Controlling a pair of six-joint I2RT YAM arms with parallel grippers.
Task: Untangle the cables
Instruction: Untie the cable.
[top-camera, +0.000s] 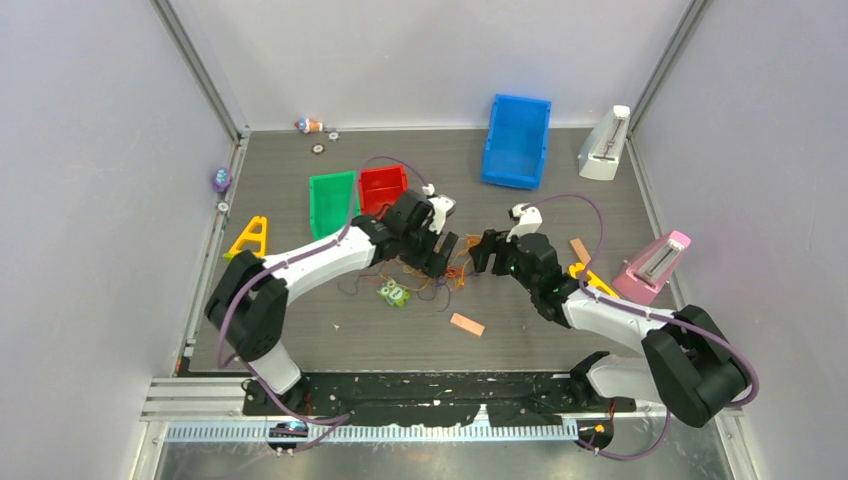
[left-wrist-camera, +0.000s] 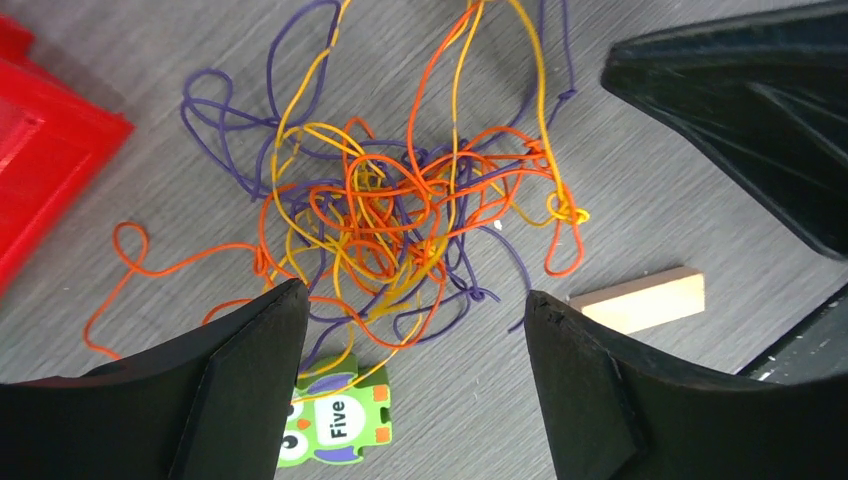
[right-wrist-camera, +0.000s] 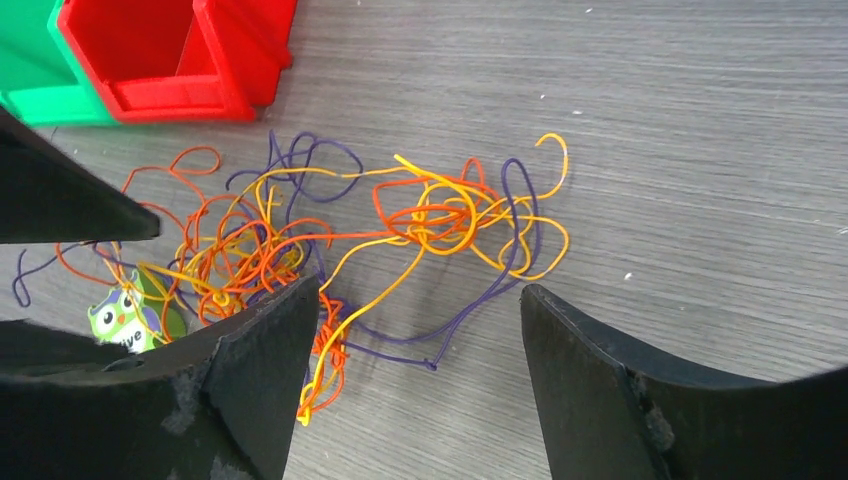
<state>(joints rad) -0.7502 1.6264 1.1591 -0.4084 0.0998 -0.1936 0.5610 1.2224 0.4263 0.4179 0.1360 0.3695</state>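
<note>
Nearest the arm bases, the grey wood-grain table (top-camera: 540, 345) lies bare behind both grippers, except for a green owl tile and loose cable strands behind the left one, and a pale wooden block (top-camera: 467, 324) lying flat behind the gap between them. The left gripper (left-wrist-camera: 415, 300) and the right gripper (right-wrist-camera: 420, 290) hang low at mid-table with their tips facing each other across a narrow space. Each has its two matte black, wedge-shaped fingers spread wide with nothing clamped between them.

The cables (left-wrist-camera: 400, 210) lie loose on the table under and around both sets of fingertips. Seen from the left wrist, the dense knot sits just beyond the tips, centred in the gap, with slack loops trailing off past its left finger. Seen from the right wrist, there are two clumps joined by a few strands. One is straight ahead in the gap, and the other is toward its left finger, which hides some strands. Whether any fingertip touches a strand cannot be told.

The cables are thin, glossy cords in orange, yellow and purple, curled and crossing many times. The flat green owl tile (left-wrist-camera: 335, 420) printed "Five" lies beside the left gripper's left finger, with a yellow strand over it.

Beyond the left gripper and to its left, a red bin (top-camera: 382, 188) and a green bin (top-camera: 332, 203) stand close together. A blue bin (top-camera: 517, 140) stands farther off, beyond the right gripper. A pink metronome (top-camera: 652, 268) stands outboard of the right arm, and a white metronome (top-camera: 605, 145) is in the far right corner. Plain walls close the table on three sides.
</note>
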